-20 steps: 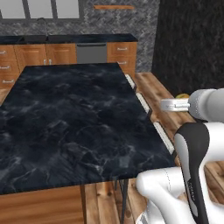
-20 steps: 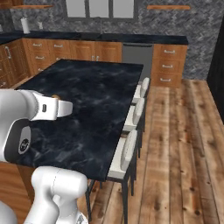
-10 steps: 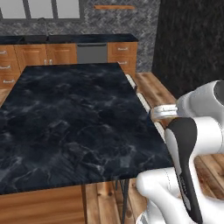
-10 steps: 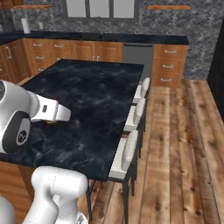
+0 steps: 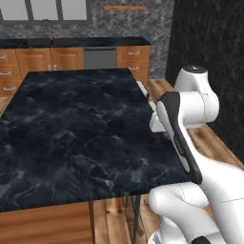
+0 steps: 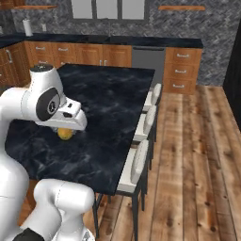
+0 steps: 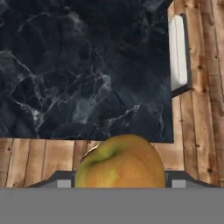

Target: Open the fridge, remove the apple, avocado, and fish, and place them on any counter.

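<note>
Nearest the hand camera, a yellow apple [image 7: 120,162] with a green blush near its stem dimple sits at six o'clock, large and close, right where the fingers would be. The gripper [image 7: 120,183] has its jaws spread wide with the apple between them, and the fruit appears held; the grey finger pads show on either side of the fruit. No label, sticker or writing can be read on the apple.

In the right base view the apple [image 6: 65,134] shows as a small yellow-orange ball tucked just under the white hand at about nine o'clock, low above the counter [image 6: 108,108]; whether it touches the black top cannot be told.

The counter [image 5: 71,128] is a large black marble-patterned island top with white veins on an orange-brown wooden base. In the left base view the white arm bends across its three o'clock edge.

Beyond the apple in the hand view, the counter [image 7: 78,65] stretches toward twelve o'clock, with a white-cushioned stool [image 7: 177,52] at one o'clock over the wooden plank floor [image 7: 201,109].

Farther off, three stools [image 6: 143,141] line the island's side. At the far wall, toward twelve o'clock, stand orange-brown cabinets [image 6: 99,54] with a grey dishwasher [image 6: 148,59] set among them. No brand name or lettering is legible anywhere.
</note>
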You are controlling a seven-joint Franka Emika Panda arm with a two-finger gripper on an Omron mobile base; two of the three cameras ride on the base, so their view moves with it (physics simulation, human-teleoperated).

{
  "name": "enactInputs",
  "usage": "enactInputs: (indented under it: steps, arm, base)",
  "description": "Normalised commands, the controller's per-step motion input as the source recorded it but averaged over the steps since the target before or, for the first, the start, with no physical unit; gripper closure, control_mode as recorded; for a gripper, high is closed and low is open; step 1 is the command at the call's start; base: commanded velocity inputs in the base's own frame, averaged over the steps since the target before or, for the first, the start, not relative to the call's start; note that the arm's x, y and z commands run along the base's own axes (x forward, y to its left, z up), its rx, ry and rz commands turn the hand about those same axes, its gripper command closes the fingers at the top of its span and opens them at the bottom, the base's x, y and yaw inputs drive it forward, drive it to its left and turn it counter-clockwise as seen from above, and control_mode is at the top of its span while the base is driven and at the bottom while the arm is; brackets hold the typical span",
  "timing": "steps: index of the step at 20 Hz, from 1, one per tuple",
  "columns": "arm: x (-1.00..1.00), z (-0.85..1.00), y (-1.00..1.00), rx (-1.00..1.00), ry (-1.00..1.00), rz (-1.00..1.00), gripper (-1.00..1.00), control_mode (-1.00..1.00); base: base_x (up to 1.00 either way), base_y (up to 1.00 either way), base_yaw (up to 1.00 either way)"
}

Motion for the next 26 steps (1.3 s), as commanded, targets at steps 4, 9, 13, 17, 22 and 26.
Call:
enactInputs:
  steps: [4, 9, 13, 17, 22, 26]
  arm:
    - [0.85, -0.84, 0.01, 0.0, 0.37, 0.0, 1.0, -1.0]
    - [0.9, -1.0, 0.02, -0.04, 0.13, 0.0, 1.0, -1.0]
    - [0.95, -0.88, 0.0, -0.03, 0.05, 0.0, 1.0, -1.0]
    - [1.0, -0.88, 0.03, 0.0, 0.28, 0.0, 1.0, -1.0]
    - [0.75, -0.72, 0.01, 0.0, 0.21, 0.0, 1.0, -1.0]
    - [0.07, -0.1, 0.0, 0.0, 0.01, 0.0, 1.0, -1.0]
  base:
    - [0.0, 0.0, 0.0]
    - [0.0, 0.0, 0.0]
    - [0.0, 0.0, 0.0]
    - [0.0, 0.0, 0.0]
    - [0.0, 0.0, 0.0]
    - [0.0, 0.0, 0.0]
